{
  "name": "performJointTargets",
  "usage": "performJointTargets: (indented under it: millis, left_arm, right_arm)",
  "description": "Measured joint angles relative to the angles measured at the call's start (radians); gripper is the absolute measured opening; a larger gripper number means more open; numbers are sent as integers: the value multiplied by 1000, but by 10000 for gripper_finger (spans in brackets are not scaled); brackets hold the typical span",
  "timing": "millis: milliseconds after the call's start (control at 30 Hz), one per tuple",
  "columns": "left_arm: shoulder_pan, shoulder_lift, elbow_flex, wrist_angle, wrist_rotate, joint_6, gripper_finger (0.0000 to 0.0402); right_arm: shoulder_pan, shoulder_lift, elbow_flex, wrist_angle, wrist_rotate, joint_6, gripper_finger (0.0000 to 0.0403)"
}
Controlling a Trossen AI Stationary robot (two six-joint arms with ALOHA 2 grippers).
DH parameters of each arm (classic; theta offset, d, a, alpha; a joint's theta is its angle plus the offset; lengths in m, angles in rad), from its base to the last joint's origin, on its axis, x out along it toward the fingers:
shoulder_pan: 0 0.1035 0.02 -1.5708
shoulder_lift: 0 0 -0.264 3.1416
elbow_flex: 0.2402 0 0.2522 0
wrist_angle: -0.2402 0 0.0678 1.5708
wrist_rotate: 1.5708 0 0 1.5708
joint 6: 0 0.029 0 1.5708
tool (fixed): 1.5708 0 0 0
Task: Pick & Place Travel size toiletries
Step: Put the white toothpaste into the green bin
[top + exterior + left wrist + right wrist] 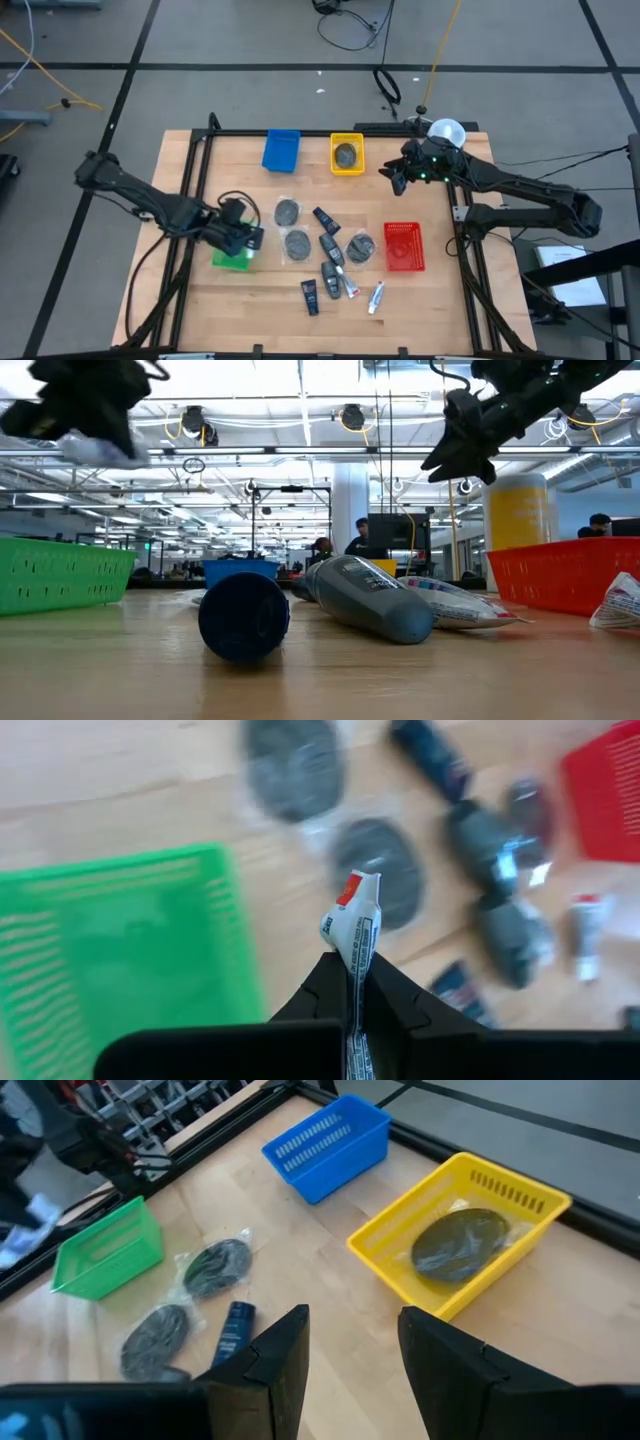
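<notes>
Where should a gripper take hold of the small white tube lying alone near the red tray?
Probably across the middle of the white tube, coming straight down. It lies flat on the table, apart from the other items, so both long sides look free for the fingers.

White tube (pixel 352 925) — in left end effector (pixel 352 982)

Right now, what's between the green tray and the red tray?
High view: between green tray and red tray lie grey discs, dark mini bottles, on bare wood.

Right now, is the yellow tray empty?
No, the yellow tray holds one round grey disc in a clear wrapper, seen plainly from the right wrist.
</notes>
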Motion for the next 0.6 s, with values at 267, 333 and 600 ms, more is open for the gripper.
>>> performJointTargets:
  millis: [267, 333, 600]
  left_arm:
    - [0, -17, 1, -224, 148, -28, 7]
    - [0, -16, 1, -256, 146, -28, 7]
    - [0, -15, -72, -181, 114, -42, 8]
  right_arm:
    - [86, 0, 0, 0, 2, 61, 146]
    - [117, 0, 0, -1, 2, 80, 146]
    - [244, 7, 0, 3, 90, 94, 134]
